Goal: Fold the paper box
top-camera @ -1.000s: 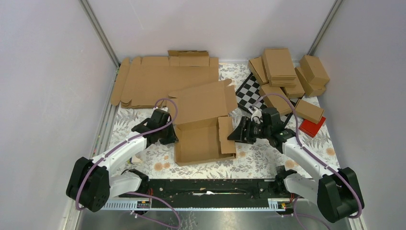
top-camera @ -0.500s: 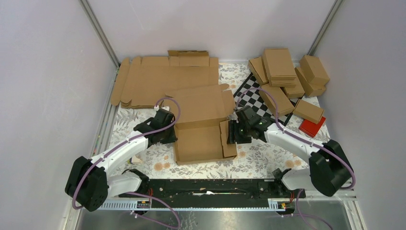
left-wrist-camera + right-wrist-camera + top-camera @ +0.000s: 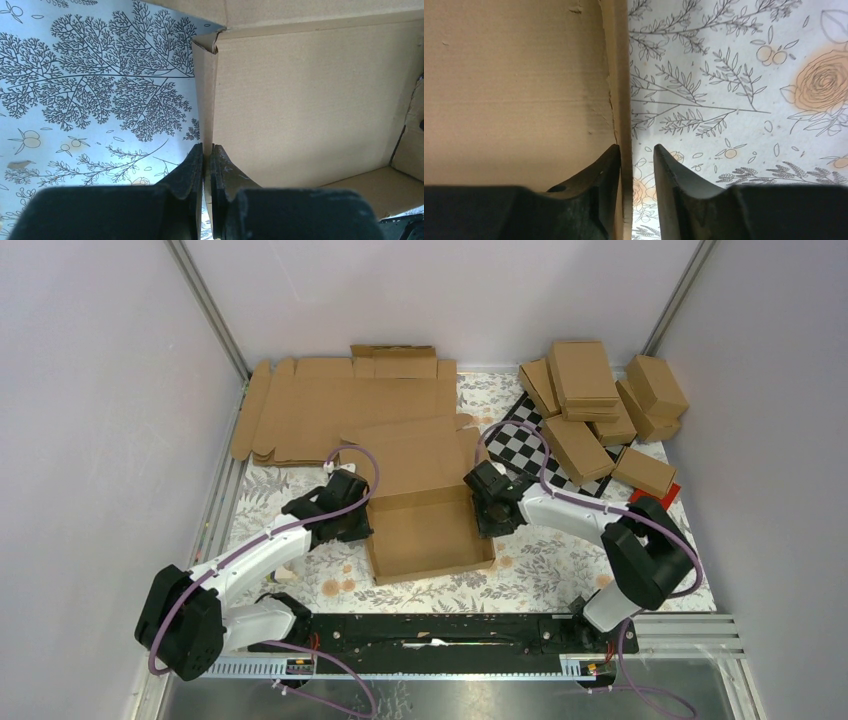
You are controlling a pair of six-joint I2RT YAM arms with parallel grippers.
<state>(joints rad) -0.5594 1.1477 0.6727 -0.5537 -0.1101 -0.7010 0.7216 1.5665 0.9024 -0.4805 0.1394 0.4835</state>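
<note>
The paper box (image 3: 425, 535) sits mid-table as an open brown tray, its lid (image 3: 410, 455) lying back behind it. My left gripper (image 3: 362, 525) is at the box's left wall. In the left wrist view the left gripper (image 3: 206, 150) is shut on that thin upright wall, with the box floor (image 3: 310, 100) to its right. My right gripper (image 3: 487, 515) is at the right wall. Seen from the right wrist, the right gripper (image 3: 636, 150) straddles the wall (image 3: 619, 75): its left finger touches the cardboard and a gap remains at the other finger.
Flat cardboard blanks (image 3: 340, 405) are stacked at the back left. A pile of closed brown boxes (image 3: 600, 400) fills the back right, beside a checkered board (image 3: 540, 445) and a red object (image 3: 668, 492). A floral cloth (image 3: 560, 570) covers the table; a black rail (image 3: 430, 630) runs along the near edge.
The right arm swung left to the box, and the right side flap went from sticking inward over the tray to folded down against the inside of the right wall. The right jaws narrowed around it. The left gripper stayed shut on the left wall.
</note>
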